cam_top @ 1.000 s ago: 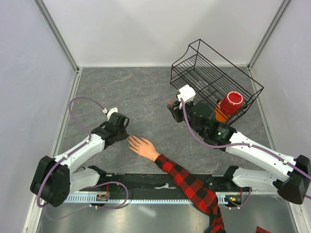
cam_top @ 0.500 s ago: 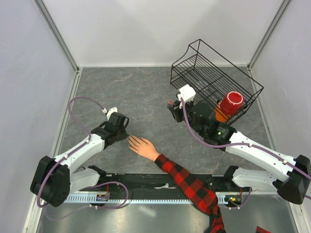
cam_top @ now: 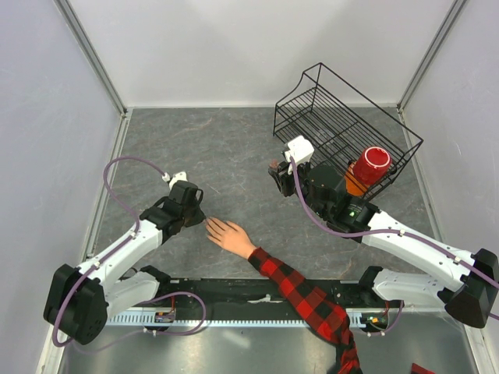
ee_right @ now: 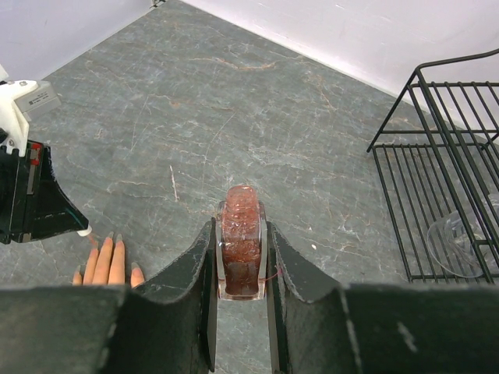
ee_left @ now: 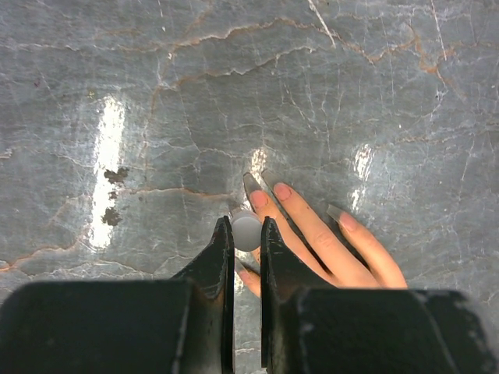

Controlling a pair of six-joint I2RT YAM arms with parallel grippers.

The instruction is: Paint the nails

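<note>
Left claw (ee_left: 245, 224) pinches white cap (ee_left: 247, 234), eased slightly left; bare-looking nails (ee_left: 259, 198) at 1 o'clock | right claw (ee_right: 240, 226) grips bottle (ee_right: 242, 251)

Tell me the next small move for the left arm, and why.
Probably lower the left gripper slightly so the brush under its small white round cap touches the nearest nail of the pale skin-coloured hand. The jaws are shut on the cap beside those fingertips, the nails look pale, and the bristles are hidden. The right gripper holds the dark red bottle.
</note>
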